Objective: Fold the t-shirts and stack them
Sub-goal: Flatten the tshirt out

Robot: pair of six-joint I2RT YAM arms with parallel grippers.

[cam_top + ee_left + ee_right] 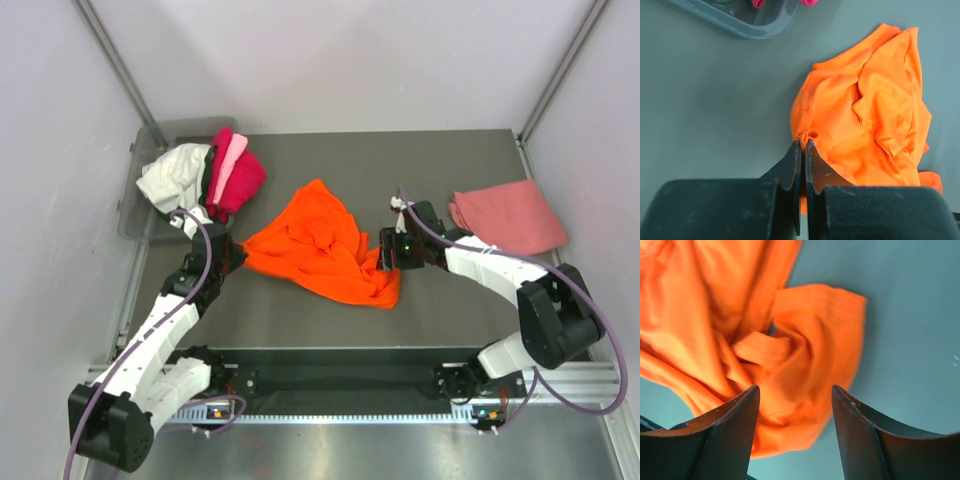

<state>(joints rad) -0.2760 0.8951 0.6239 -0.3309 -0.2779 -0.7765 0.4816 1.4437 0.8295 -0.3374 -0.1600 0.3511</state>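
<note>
Orange tee (318, 245) in L gripper (803, 145) (edge pinch)

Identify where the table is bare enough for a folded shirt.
Bare: the far strip between the bin and the salmon shirt; the near strip between orange shirt and arm bases. Crowded: centre, left gripper and right gripper flanking that shirt.

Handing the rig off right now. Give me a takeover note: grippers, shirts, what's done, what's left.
Left gripper: shut on the orange shirt, pinching its left edge.
Right gripper: open, jaws either side of the shirt's right-hand folds, not gripping.
Orange shirt: crumpled in the middle of the table.
Salmon-pink shirt: looks folded, far right.
White shirt, magenta shirt, light pink shirt: heaped at the grey bin, far left.
Done: apparently one shirt folded.
Left: fold the orange, stack it, then the heap.
</note>
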